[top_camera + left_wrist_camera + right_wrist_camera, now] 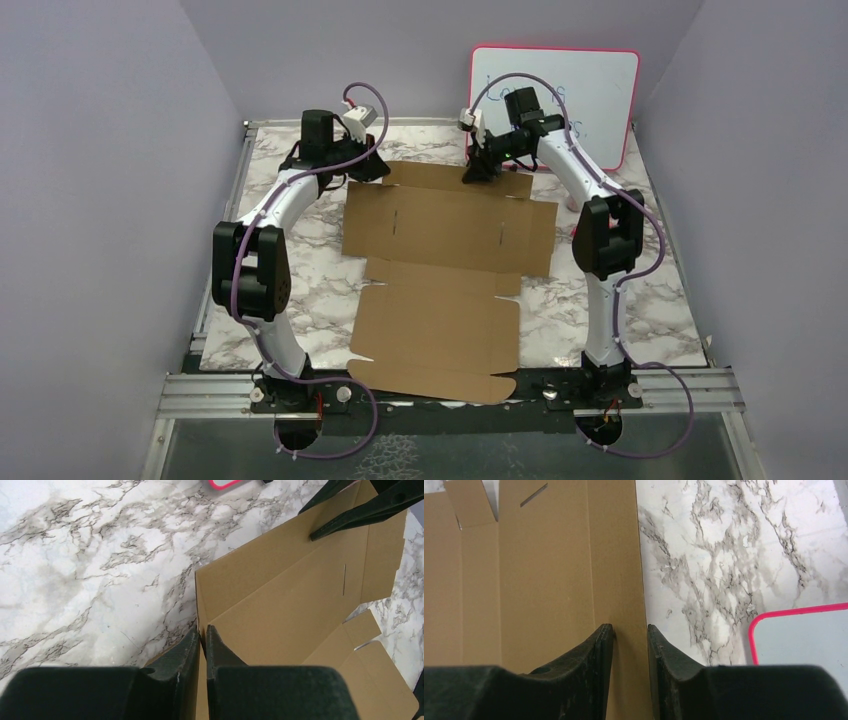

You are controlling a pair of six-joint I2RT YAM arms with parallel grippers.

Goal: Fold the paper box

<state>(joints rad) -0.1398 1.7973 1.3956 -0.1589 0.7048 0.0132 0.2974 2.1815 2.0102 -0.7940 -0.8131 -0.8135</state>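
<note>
The paper box [440,270] is a brown die-cut cardboard sheet with its near half on the marble table [300,260] and its far half tilted up off it. My left gripper [372,168] is at its far left corner. In the left wrist view the left gripper [202,632] is shut on the thin edge of the box [300,595], where the far flap stands raised. My right gripper [478,175] is at the far edge, right of the middle. In the right wrist view the right gripper [630,630] is open, its fingers straddling the far strip of the box [544,580] near its edge.
A pink-framed whiteboard [580,95] leans at the back right, close behind the right gripper; its corner shows in the right wrist view [804,640]. Purple walls close in the table on the left, back and right. The box's near flap overhangs the front rail [440,385].
</note>
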